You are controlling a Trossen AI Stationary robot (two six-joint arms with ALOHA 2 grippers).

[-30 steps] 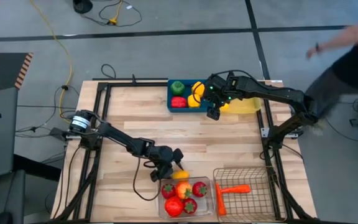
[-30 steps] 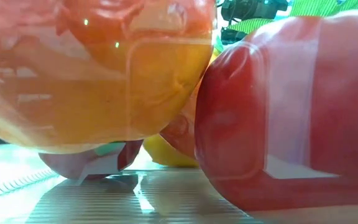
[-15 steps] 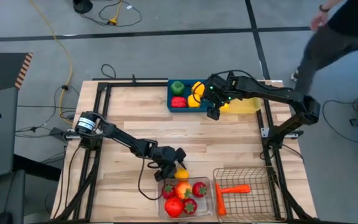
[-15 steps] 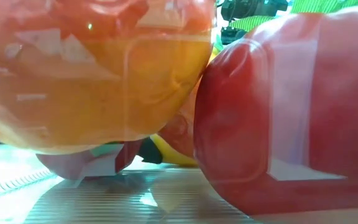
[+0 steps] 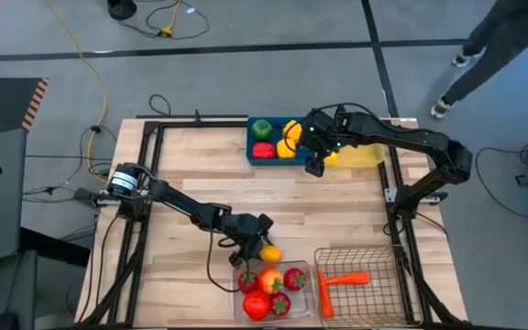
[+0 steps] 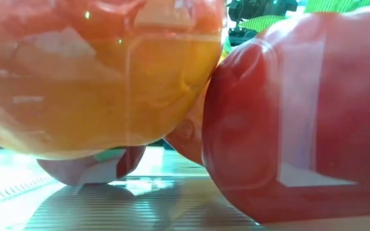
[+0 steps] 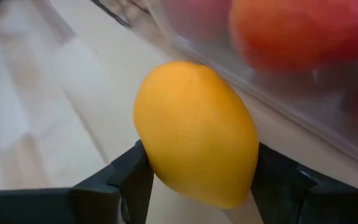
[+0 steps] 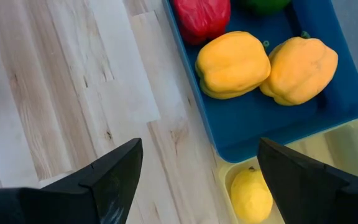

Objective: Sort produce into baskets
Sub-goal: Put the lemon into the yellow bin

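Note:
My left gripper is shut on a yellow lemon just off the far edge of the clear plastic bin, which holds red berries and an orange fruit. My right gripper is open and empty. It hovers at the near edge of the blue tray, where that tray meets the translucent yellow tray. The blue tray holds green, red and yellow peppers. A second lemon lies in the yellow tray. A carrot lies in the wire-mesh basket. My left gripper pinches the lemon between its two fingers, one on each side of its lower part. The fingers slant down from the table's left. The lemon is not to be seen at table height in the low view.
Bare wooden tabletop spreads between the trays at the far edge and the bin and basket at the near edge. A black frame runs around the table. A person's leg shows on the floor beyond the far right corner.
My left gripper has gone a little toward the table's right edge, up to the lemon at the bin's far edge. The lemon showed low behind the bin in the low view and is gone from there now. A person has walked away beyond the table.

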